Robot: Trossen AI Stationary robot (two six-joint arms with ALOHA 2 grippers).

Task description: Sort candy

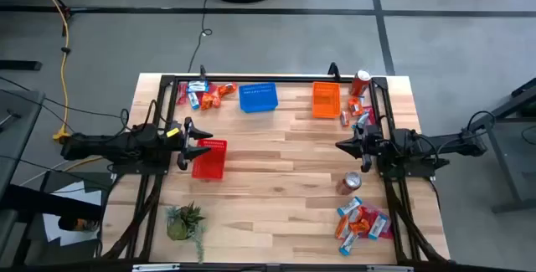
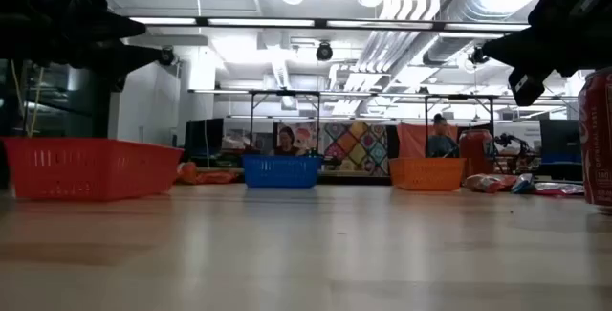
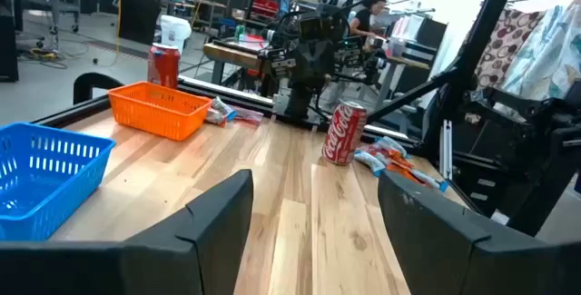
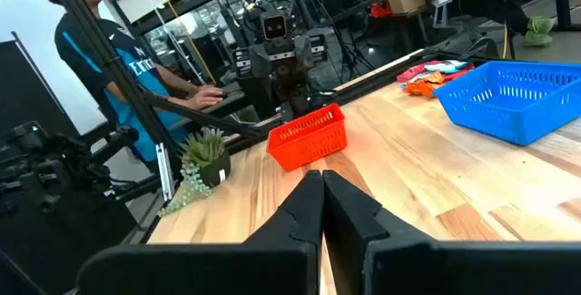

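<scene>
The candy lies in three heaps of small shiny wrapped bars: one at the far left [image 1: 201, 94], one at the far right [image 1: 358, 113] by the orange basket, and one at the near right [image 1: 362, 220]. My left gripper [image 1: 201, 143] [image 3: 313, 231] is open and hangs above the table at the left, beside the red basket [image 1: 209, 159]. My right gripper [image 1: 343, 145] [image 4: 322, 200] is shut and hangs above the table at the right, between the two right-hand heaps. Neither gripper holds anything.
A blue basket [image 1: 258, 97] and an orange basket [image 1: 327, 100] stand at the far edge. One red soda can [image 1: 361, 82] stands at the far right corner, another [image 1: 352, 182] near the right gripper. A small plant [image 1: 186, 222] sits near left. Bare wood lies mid-table.
</scene>
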